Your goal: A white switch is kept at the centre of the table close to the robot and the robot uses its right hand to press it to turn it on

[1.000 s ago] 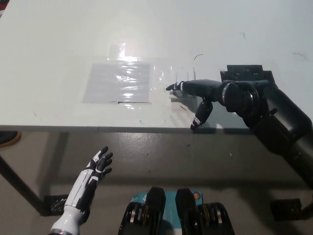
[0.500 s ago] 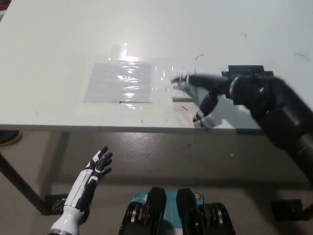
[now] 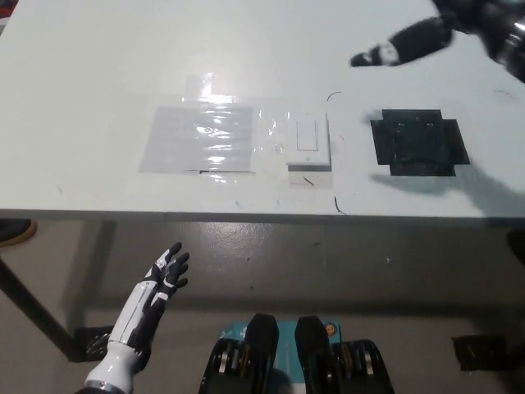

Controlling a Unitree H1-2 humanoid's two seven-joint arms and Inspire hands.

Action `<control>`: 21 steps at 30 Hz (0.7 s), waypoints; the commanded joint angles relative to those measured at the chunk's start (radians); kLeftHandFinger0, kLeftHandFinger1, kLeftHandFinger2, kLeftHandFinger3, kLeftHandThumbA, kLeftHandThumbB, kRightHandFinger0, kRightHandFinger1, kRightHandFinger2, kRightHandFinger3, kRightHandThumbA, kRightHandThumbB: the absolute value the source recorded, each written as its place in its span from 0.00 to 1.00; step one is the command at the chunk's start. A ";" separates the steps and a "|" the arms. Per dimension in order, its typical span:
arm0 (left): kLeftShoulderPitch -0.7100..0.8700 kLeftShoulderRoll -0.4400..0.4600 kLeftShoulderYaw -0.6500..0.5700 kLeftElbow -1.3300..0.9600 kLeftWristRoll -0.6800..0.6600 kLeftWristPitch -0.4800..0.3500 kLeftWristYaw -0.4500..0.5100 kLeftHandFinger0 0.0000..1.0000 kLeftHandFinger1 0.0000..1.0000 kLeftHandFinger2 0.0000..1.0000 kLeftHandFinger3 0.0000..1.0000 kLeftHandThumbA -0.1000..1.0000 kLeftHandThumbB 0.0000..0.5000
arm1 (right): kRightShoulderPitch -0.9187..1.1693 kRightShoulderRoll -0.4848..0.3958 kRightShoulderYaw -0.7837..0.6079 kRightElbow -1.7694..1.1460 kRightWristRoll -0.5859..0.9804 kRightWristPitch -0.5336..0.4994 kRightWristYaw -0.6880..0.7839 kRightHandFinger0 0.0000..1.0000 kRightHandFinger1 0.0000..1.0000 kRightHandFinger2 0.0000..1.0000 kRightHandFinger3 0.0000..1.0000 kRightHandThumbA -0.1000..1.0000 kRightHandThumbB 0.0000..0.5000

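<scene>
Legible text, labels, brands, numbers, signs: none. White switch [image 3: 309,141]: plain face, no marking readable. Table [image 3: 98,74]: a few faint pen-like marks only, not readable as characters.

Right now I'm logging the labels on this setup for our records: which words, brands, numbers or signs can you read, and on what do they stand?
None can be read.
White switch: plain face, no lettering visible.
Taped clear sheet: only glare, no print to be made out.
Black square patch: no text visible.
Table: a few small dark scribbles, not letters or numbers.
</scene>
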 commanded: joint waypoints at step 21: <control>-0.084 0.004 0.015 -0.018 -0.013 -0.008 -0.005 1.00 1.00 1.00 1.00 0.95 0.01 | 0.909 0.286 -0.366 -0.329 0.492 -0.175 -0.124 1.00 1.00 1.00 1.00 1.00 0.42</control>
